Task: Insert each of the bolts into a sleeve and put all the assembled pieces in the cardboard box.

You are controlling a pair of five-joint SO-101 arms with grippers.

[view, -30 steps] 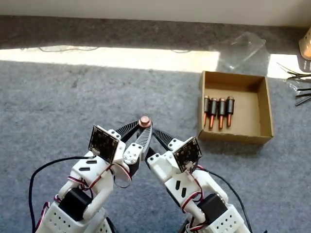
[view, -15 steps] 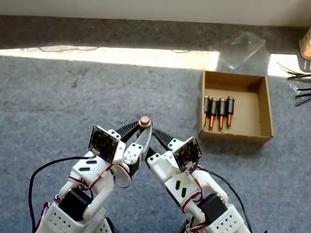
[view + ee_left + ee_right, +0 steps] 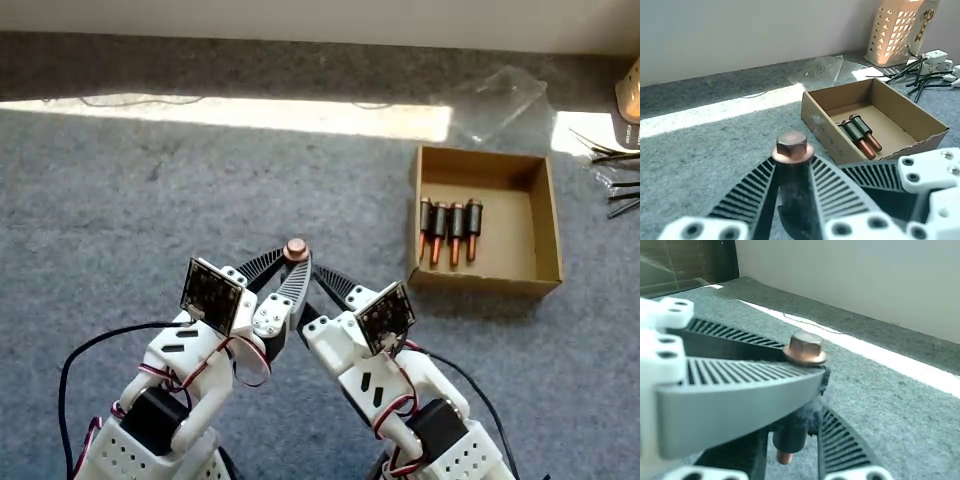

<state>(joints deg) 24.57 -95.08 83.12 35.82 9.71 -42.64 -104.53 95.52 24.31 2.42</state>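
Almost nothing had moved since a moment before; both arms stayed where they were, tips together. The left gripper (image 3: 792, 167) pinched the dark sleeve (image 3: 792, 200) from both sides, just under the head of the copper bolt (image 3: 295, 249) that stood upright in it. The right gripper (image 3: 795, 425) was low down by the same sleeve; I could not tell if it squeezed. Four finished pieces (image 3: 448, 230) lay side by side in the cardboard box (image 3: 480, 284) on the grey carpet (image 3: 150, 200).
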